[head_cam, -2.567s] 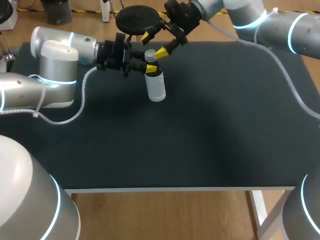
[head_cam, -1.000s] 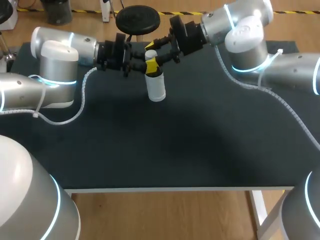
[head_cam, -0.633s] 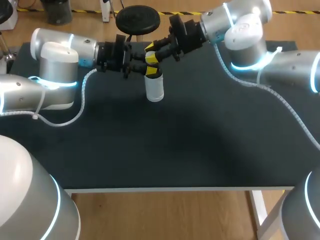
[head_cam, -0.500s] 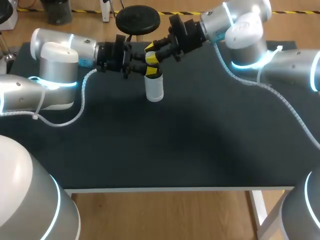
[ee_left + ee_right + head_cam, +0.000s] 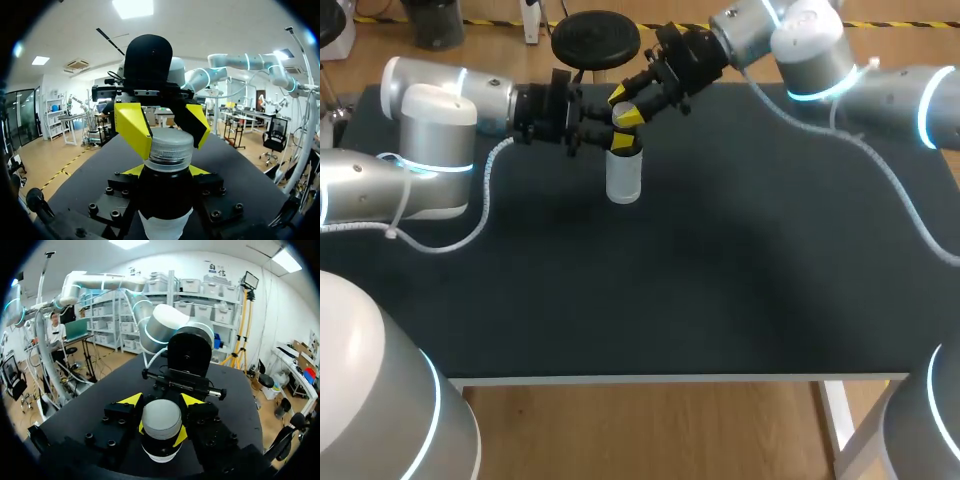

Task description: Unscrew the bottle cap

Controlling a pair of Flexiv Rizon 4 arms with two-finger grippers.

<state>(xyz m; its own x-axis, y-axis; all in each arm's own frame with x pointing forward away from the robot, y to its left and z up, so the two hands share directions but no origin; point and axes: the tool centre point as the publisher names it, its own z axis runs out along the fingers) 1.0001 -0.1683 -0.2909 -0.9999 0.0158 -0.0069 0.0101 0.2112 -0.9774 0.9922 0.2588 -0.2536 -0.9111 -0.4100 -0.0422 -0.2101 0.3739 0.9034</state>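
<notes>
- Bracing the bottle (image 5: 623, 180) upright on the table (image 5: 740, 260), left jaws clamp its neck.
- Right jaws pinch the cap (image 5: 168, 147) above, apparently ready to twist.

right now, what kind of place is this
Probably a robotics lab workbench: a black table, the left gripper shut on a white bottle, and the right gripper shut on its cap.
</notes>
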